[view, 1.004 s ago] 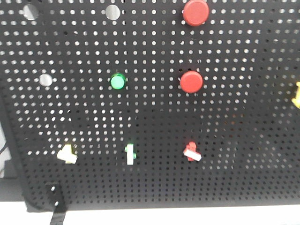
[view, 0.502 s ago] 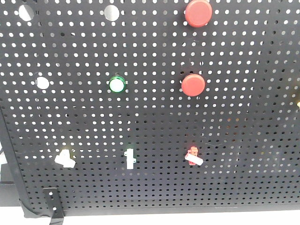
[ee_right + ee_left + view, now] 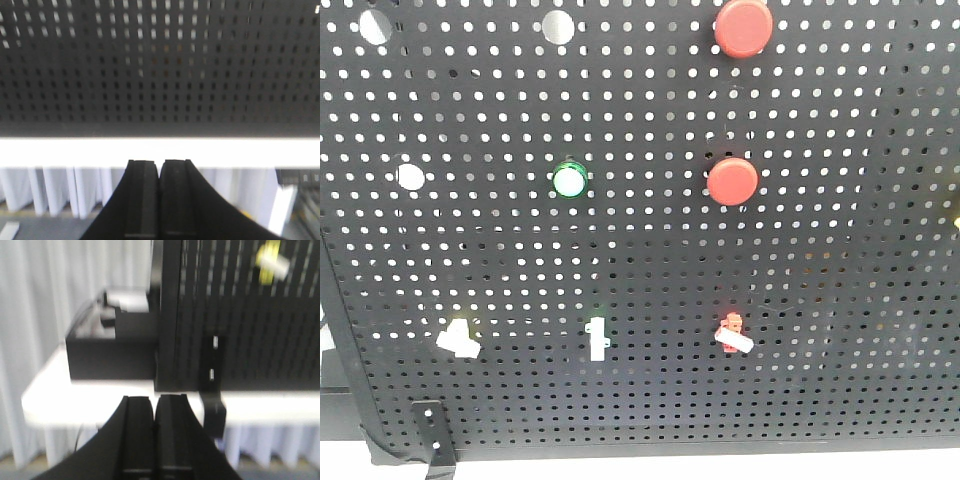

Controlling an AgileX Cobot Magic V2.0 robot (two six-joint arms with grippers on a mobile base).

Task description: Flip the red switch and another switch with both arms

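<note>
Facing the black pegboard (image 3: 640, 260) head-on in the front view, with neither gripper in sight; low on the board, a row of three tiny toggles; at the right of that row the red switch (image 3: 732, 333), white lever tip slanting down to the right; at the left the pale yellow switch (image 3: 458, 339), lever tilted likewise; between them the white-and-green toggle (image 3: 597, 339), upright; higher up, two red push buttons (image 3: 732, 181), one above the other, and a green round button (image 3: 569, 181) left of the lower one; at the bottom left corner, a black bracket (image 3: 432, 440).

Turning to the left wrist view, blurred: left gripper (image 3: 154, 399) at the bottom edge, fingers pressed together with nothing between them; up at the far right, the pale yellow switch (image 3: 271, 260), well apart from the fingertips; the same bracket (image 3: 213, 365) seen from the side, resting on the white table (image 3: 90, 400); left of the board, a black box (image 3: 112, 352) only partly shown by the front view; no sign of the red switch from this angle.

Turning to the right wrist view: right gripper (image 3: 160, 162) closed tight and empty-handed, low under the bright table edge (image 3: 160, 151); beyond, only bare pegboard holes, so cannot tell the red switch's place from this view alone.
</note>
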